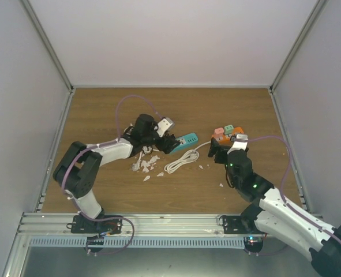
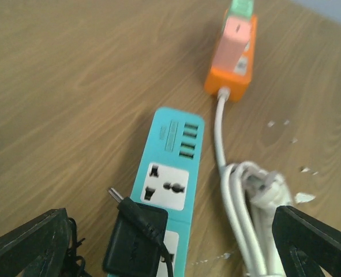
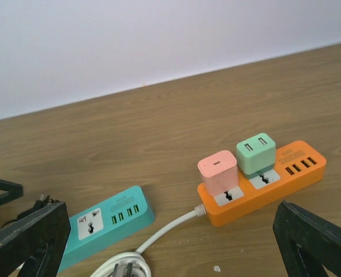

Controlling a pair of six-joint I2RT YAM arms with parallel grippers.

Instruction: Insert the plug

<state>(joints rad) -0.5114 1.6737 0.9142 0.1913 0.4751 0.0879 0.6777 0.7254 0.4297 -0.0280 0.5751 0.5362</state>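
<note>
both claws are standing wide apart and gripping nothing. the left claw (image 2: 170, 239) is hovering over the teal strip (image 2: 170, 156); the right claw (image 3: 170, 239) is facing the orange strip (image 3: 274, 187), where a pink charger (image 3: 217, 171) and a green charger (image 3: 255, 151) are sitting. the black plug (image 2: 137, 239) is lying tilted over the 6 o'clock end of the teal strip, one pin pointing toward 11 o'clock, so it seems to be in no socket. i am seeing three risks. a grip on the tilted plug may be twisting it, so the pins are missing the holes. the light strip may be sliding on the desk (image 2: 72, 86) when pushed. the white cable (image 2: 239, 213), coiled at 3 o'clock, may be catching a finger.
</note>
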